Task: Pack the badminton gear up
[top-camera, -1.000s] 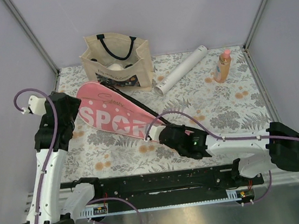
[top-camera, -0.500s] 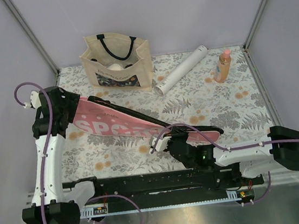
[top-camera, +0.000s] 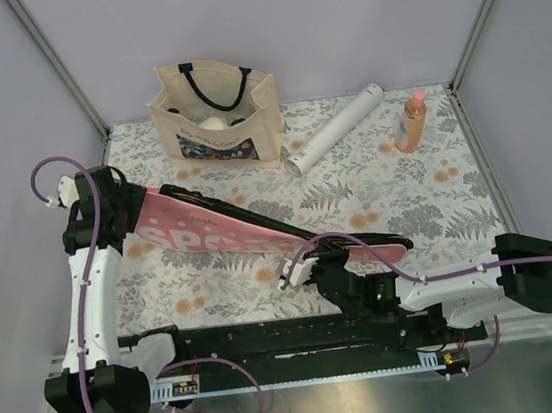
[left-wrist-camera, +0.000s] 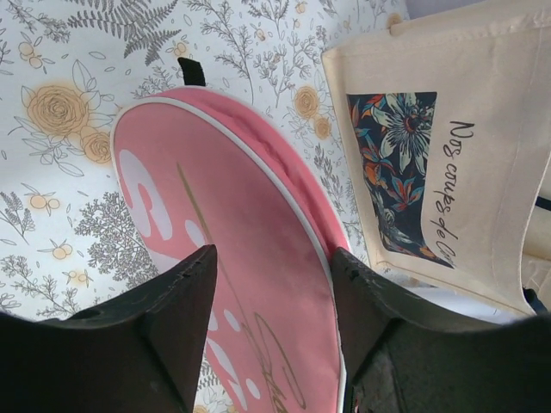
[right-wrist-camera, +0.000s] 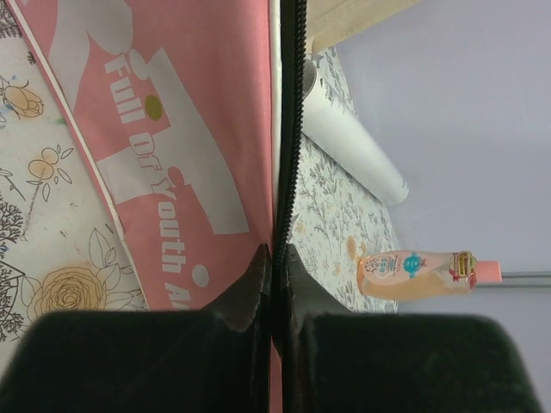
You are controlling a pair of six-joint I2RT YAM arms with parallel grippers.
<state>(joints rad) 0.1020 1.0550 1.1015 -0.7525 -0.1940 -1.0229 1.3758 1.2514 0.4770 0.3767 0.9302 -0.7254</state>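
Observation:
The pink SPORT-lettered case [top-camera: 229, 234] runs from the left side toward the near middle, tipped up on its long edge. My left gripper [top-camera: 133, 206] is at its wide head end. In the left wrist view the gripper [left-wrist-camera: 274, 275] is open, with the pink case face [left-wrist-camera: 250, 232] between the jaws. My right gripper [top-camera: 304, 267] is shut on the case's black zipper edge, as the right wrist view [right-wrist-camera: 275, 258] shows. The long white tube [top-camera: 335, 129] lies at the back. Rackets and shuttlecocks are hidden.
The beige tote [top-camera: 216, 113] stands at the back left, close behind the case head, and it also shows in the left wrist view [left-wrist-camera: 448, 155]. The orange bottle [top-camera: 412, 121] stands at the back right beside the tube. The table has a floral cloth [top-camera: 436, 197].
The case has turned from lying flat to standing on its edge, and its narrow end has swung toward the near right. The right gripper has barely moved. The left gripper has dropped lower at the head end.

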